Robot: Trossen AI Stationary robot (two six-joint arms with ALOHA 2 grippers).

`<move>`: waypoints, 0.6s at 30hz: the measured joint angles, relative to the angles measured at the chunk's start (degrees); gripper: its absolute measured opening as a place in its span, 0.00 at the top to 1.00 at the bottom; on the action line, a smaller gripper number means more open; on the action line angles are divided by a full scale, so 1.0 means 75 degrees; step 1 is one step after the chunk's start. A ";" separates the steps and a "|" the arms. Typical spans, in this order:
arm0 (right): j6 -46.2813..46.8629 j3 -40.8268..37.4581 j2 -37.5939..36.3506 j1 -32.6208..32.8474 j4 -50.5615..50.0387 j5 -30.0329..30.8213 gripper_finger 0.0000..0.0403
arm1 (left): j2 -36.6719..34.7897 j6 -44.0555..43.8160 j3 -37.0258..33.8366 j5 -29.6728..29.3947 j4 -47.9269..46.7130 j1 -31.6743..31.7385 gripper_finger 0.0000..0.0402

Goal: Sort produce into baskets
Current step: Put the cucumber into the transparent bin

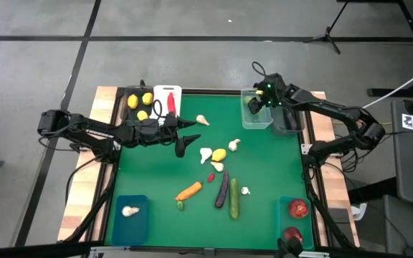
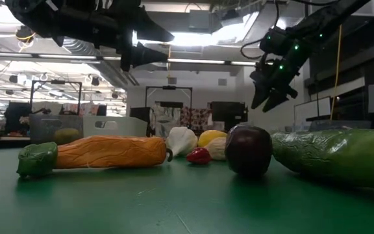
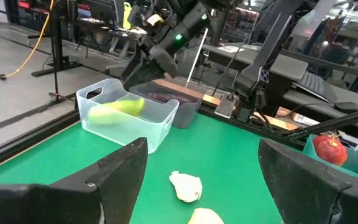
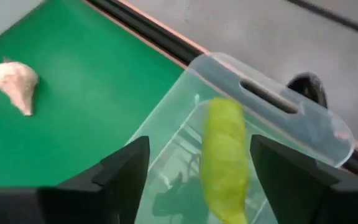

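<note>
At the left of the overhead view, the left gripper hangs over the green mat, jaws spread and empty, pointing toward the loose pile. Above it at the mat's top edge, a dark bin holds lemons and a white cutting board holds a red chili. In the lower left corner a teal bin holds one garlic bulb.

In the middle of the mat lie garlic, a lemon, an orange carrot, a purple eggplant and a green cucumber.

In the upper right, the right gripper hovers over the clear bin, jaws spread, with a pale green pepper just beneath them in the bin; contact cannot be told. In the lower right corner another teal bin holds round red fruits.

The pieces look light, rigid and smooth, so likely slippery; the long ones are best pinched across the middle, the bulbs across their widest part.

No readable writing shows.
</note>
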 joint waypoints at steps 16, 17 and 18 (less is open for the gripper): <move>-0.0322 0.0677 -0.2697 0.3082 -0.0479 -0.4158 0.36 | 0.0116 0.0581 0.0238 0.0585 -0.0301 -0.0640 0.25; -0.0300 0.0677 -0.2884 0.3390 -0.0551 -0.4033 0.36 | 0.0208 0.0750 0.0377 0.0755 -0.0314 -0.0818 0.25; -0.0283 0.0677 -0.3059 0.3674 -0.0624 -0.3876 0.36 | 0.0332 0.0933 0.0537 0.0850 -0.0328 -0.1011 0.25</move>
